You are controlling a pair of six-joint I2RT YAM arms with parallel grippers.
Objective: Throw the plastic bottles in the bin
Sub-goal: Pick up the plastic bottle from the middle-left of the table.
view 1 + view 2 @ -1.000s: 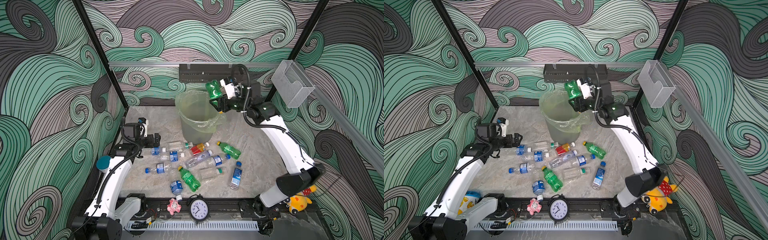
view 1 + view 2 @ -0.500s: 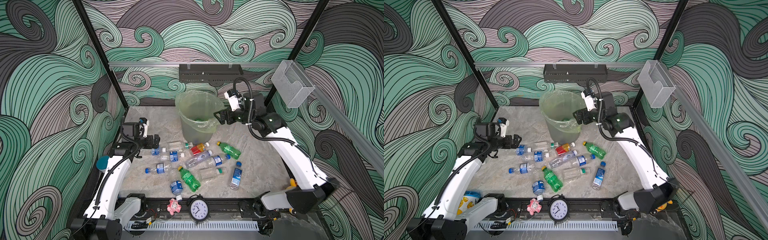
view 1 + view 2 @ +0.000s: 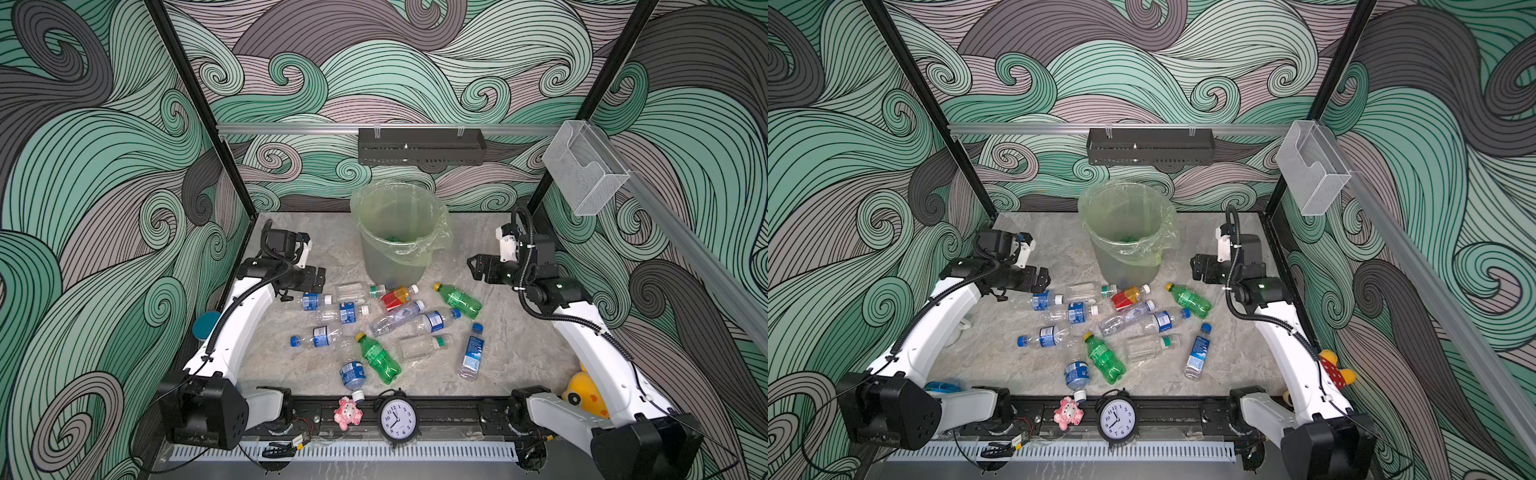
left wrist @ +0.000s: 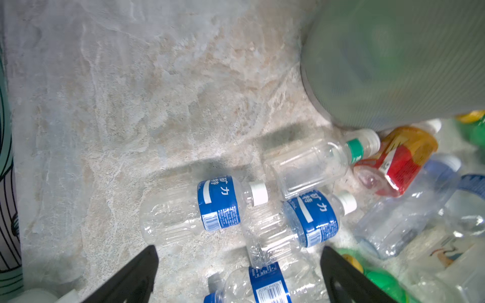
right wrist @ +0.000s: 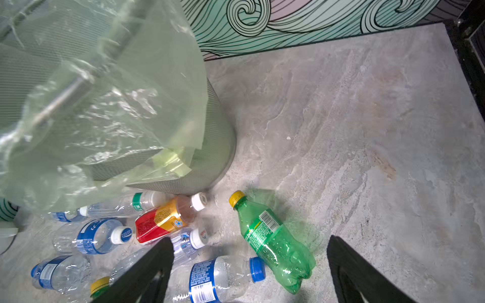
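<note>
The bin (image 3: 390, 262), grey with a pale green bag, stands at the back middle of the table; something green lies at its bottom (image 3: 392, 238). Several plastic bottles lie in front of it, among them a green one (image 3: 459, 300), a red-orange labelled one (image 3: 397, 296) and clear blue-labelled ones (image 3: 318, 300). My left gripper (image 3: 318, 279) hovers open at the left edge of the pile, over two blue-labelled bottles (image 4: 219, 203). My right gripper (image 3: 476, 268) is open and empty to the right of the bin, above the green bottle (image 5: 273, 241).
A clock (image 3: 398, 417) and a pink toy (image 3: 348, 411) sit on the front rail, a yellow plush (image 3: 584, 392) by the right arm. A clear box (image 3: 584, 174) and a black shelf (image 3: 419, 147) hang on the walls.
The right gripper, which held a green bottle over the bin, has opened and let it go, then drawn back and down to the right of the bin. The left arm has hardly moved.
</note>
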